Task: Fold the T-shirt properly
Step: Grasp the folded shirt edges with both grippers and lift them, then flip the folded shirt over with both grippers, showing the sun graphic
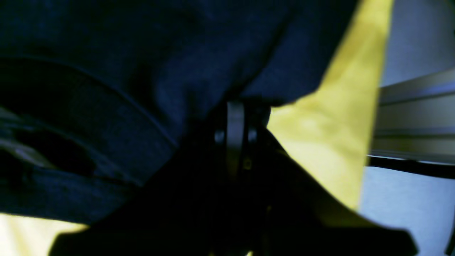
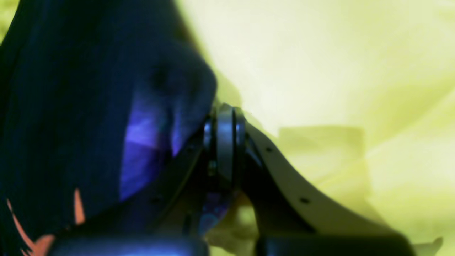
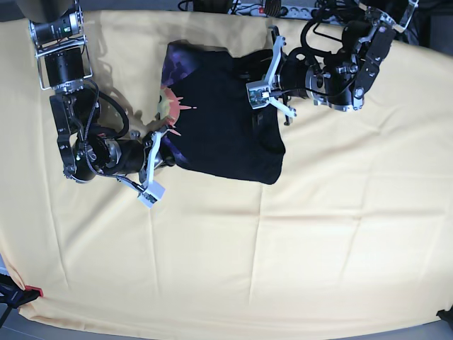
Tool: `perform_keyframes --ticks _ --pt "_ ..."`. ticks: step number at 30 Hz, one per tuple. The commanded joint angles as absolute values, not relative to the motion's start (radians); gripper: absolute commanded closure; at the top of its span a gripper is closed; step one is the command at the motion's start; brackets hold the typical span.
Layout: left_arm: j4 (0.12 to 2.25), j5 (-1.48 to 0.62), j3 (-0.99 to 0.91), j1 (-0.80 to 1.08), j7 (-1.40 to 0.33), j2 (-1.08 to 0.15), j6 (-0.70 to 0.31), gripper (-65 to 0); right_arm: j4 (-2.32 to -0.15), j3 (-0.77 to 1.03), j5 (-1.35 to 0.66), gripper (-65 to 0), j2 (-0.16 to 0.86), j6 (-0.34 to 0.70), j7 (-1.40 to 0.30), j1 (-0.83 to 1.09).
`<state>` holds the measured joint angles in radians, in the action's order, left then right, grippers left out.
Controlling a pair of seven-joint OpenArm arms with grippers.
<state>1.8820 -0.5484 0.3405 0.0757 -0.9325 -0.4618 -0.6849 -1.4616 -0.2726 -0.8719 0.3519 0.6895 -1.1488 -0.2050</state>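
Observation:
The black T-shirt (image 3: 223, 124) is held up between my grippers over the yellow cloth at the upper middle, with its purple and orange print showing along its left edge (image 3: 173, 78). My left gripper (image 3: 255, 95) is at the shirt's right side and is shut on the black fabric (image 1: 170, 64); in the left wrist view the closed fingertips (image 1: 235, 106) pinch it. My right gripper (image 3: 164, 152) is at the shirt's lower left corner. It is shut on the fabric (image 2: 89, 106), whose purple print sits beside the closed tips (image 2: 225, 110).
The pale yellow cloth (image 3: 283, 248) covers the whole table, with creases across its near half. Cables and a power strip (image 3: 255, 8) lie past the far edge. A metal rail (image 1: 416, 121) runs beyond the cloth's edge in the left wrist view.

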Motion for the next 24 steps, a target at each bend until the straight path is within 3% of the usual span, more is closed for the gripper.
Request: perform_keyframes --ticks 1,10,17,24 --pt "1.887 -0.494 0.332 0.053 -0.933 -0.471 -0.645 0.0 -1.501 -0.272 -0.903 0.0 0.364 0.698 -1.172 -0.204" --pt "1.845 -0.252 0.332 0.027 -0.666 -0.471 -0.532 0.0 -1.830 -0.179 -0.921 0.0 0.365 0.681 -1.169 0.006" --pt "1.562 -0.141 0.332 -0.083 -0.325 -0.468 -0.534 0.0 -2.024 -0.094 -0.909 0.0 0.323 0.653 -1.141 0.202" --pt "1.547 -0.151 0.332 -0.157 -0.397 -0.469 -0.538 0.0 -2.034 0.013 -0.848 0.0 0.229 0.696 -1.137 0.277"
